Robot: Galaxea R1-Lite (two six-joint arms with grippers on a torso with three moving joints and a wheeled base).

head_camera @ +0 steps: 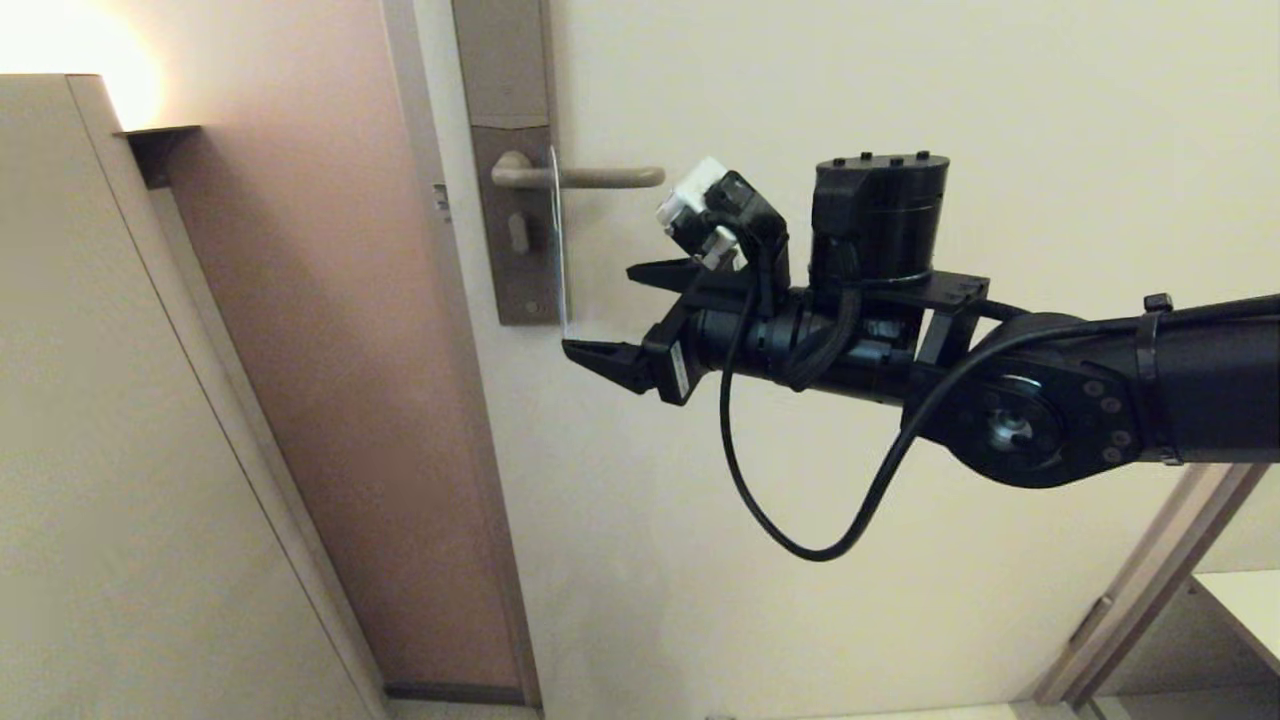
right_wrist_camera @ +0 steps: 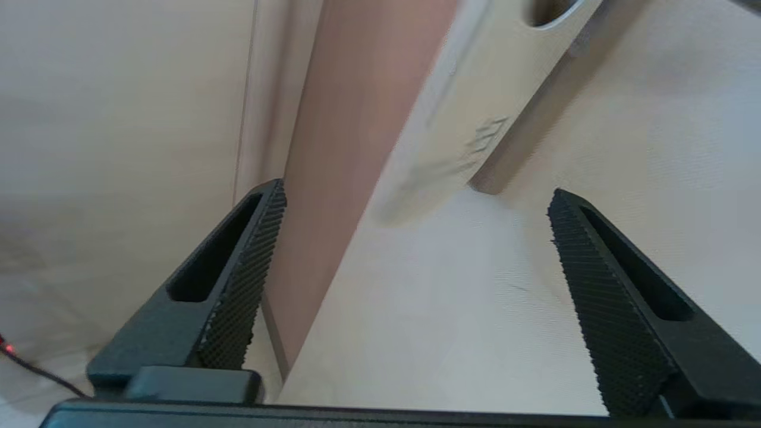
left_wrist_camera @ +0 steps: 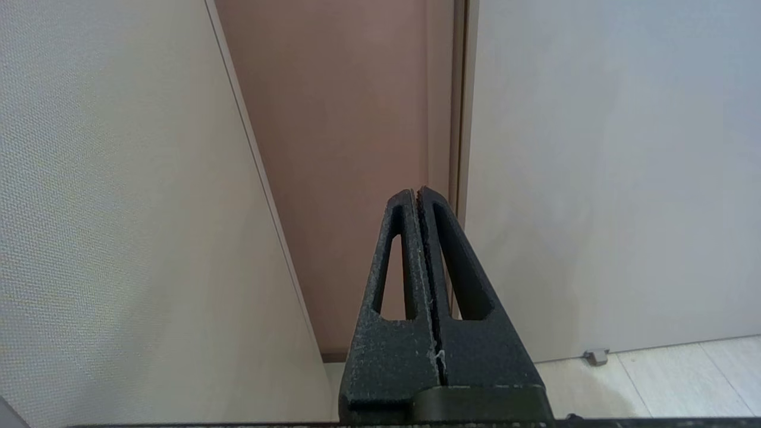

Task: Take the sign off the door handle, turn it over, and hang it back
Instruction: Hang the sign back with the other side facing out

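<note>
You see the sign (head_camera: 556, 240), a thin flat card edge-on, hanging from the slim rounded metal door handle (head_camera: 600, 178). Your right hand (head_camera: 622, 315) stands wide beside its lower end, ribbed black fingers (right_wrist_camera: 600, 297) apart, holding nothing. Your left hand (left_wrist_camera: 416, 196) is parked, pressed closed.

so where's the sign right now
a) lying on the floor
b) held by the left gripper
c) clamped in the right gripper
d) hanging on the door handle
d: the sign hangs edge-on from the door handle, while the right gripper sits beside it with open, empty jaws.
</note>
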